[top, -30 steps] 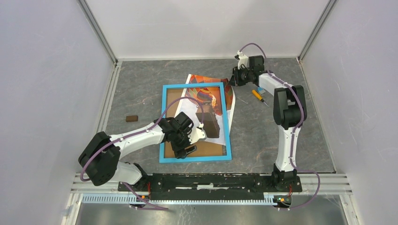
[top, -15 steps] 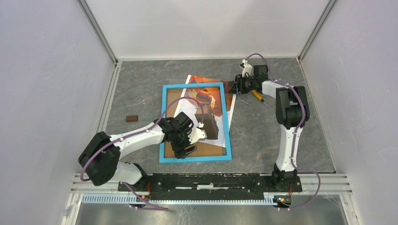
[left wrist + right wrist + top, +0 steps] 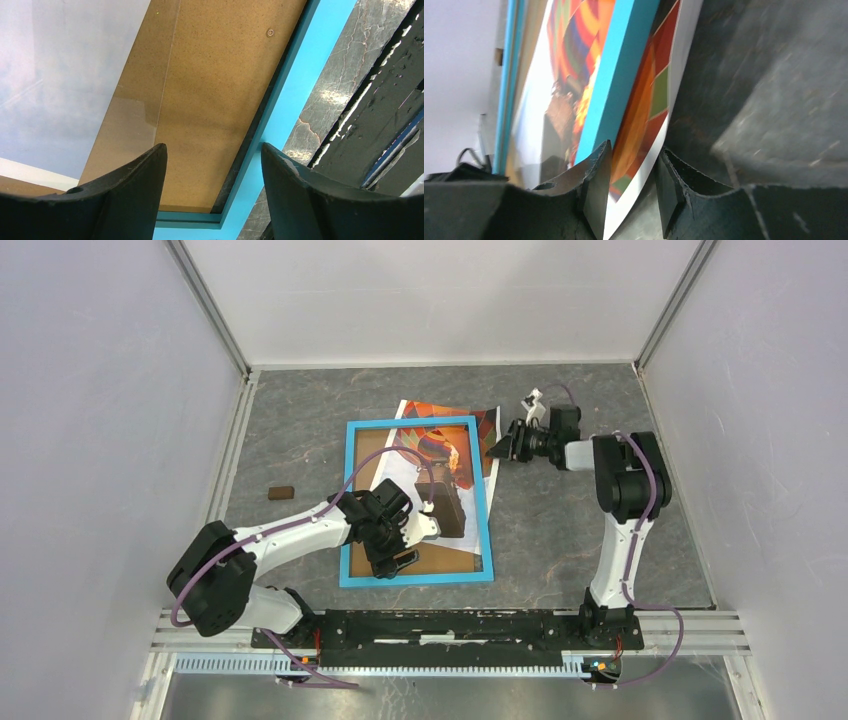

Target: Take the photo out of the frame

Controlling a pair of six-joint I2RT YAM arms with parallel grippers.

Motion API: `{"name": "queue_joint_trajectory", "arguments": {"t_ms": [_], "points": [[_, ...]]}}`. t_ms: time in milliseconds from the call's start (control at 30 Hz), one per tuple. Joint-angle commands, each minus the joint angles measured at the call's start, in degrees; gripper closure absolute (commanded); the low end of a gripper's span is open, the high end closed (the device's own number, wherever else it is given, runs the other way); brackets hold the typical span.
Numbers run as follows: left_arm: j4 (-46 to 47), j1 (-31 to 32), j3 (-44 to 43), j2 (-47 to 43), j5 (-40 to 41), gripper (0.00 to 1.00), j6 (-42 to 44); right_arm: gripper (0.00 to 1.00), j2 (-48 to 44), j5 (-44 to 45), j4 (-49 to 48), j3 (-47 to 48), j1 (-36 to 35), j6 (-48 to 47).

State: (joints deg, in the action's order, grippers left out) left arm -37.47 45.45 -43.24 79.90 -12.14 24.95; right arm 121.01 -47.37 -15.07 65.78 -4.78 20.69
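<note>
we see the large rectangular frame with the thin bright-blue border [image 3: 349,502] lying flat near the middle of the grey marbled table [image 3: 300,420], its brown fibreboard backing showing inside the border. the rectangular print of an orange, multicoloured hot air balloon [image 3: 440,410] lies partly within the frame. its far end and right-hand edge stick out from under the blue border at the frame's far right corner.

the right gripper [image 3: 634,148] is low at that corner, just beside the frame's right side. in its wrist view the jaws stand a little apart, and the print's white-margined edge runs between the two fingers [image 3: 596,190]. the picture is blurred there, so we cannot tell whether either pad touches the paper.

the left gripper [image 3: 212,150] hangs over the frame's near end, above the brown backing and close to the blue border. its jaws are wide apart and hold nothing.

a small dark brown block [image 3: 281,493] lies on the table, well apart from the frame on its left.
</note>
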Motion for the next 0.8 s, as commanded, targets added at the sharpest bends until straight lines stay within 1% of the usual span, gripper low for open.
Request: {"name": "queue_joint_trajectory", "arguments": {"t_ms": [0, 67, 200, 233, 300, 333, 467, 567, 667, 767], "points": [[11.9, 0.0, 3.6, 4.9, 9.2, 0.25, 1.3, 0.58, -1.1, 0.1, -12.1, -9.9, -0.7, 12.0], [11.8, 0.0, 3.5, 5.0, 9.2, 0.25, 1.4, 0.6, -0.9, 0.2, -15.2, -11.3, -0.9, 14.0], [11.6, 0.0, 3.4, 4.7, 9.5, 0.25, 1.3, 0.65, -0.2, 0.2, -17.7, -12.5, -1.5, 15.7], [11.7, 0.0, 3.4, 4.7, 9.6, 0.25, 1.3, 0.7, -0.2, 0.4, -17.9, -12.8, -1.7, 15.7], [11.6, 0.0, 3.5, 4.7, 9.9, 0.25, 1.3, 0.9, -0.8, 0.5, -17.1, -12.5, -1.8, 14.9], [11.6, 0.0, 3.6, 4.6, 10.0, 0.24, 1.3, 1.0, -1.6, 1.0, -14.3, -11.7, -1.7, 12.8], [11.9, 0.0, 4.2, 4.1, 10.6, 0.2, 1.5, 1.0, -6.0, 5.5, 2.4, -6.1, -1.6, 1.1], [12.0, 0.0, 4.4, 3.9, 10.7, 0.17, 1.5, 1.0, -9.3, 10.4, 12.0, -2.3, -1.4, -6.5], [12.1, 0.0, 4.5, 3.9, 10.9, 0.16, 1.5, 1.0, -11.7, 13.2, 18.9, 1.1, -0.9, -11.0], [12.2, 0.0, 4.7, 3.4, 11.2, 0.15, 1.4, 1.0, -14.2, 15.5, 22.2, 3.1, 0.2, -13.4]]}}
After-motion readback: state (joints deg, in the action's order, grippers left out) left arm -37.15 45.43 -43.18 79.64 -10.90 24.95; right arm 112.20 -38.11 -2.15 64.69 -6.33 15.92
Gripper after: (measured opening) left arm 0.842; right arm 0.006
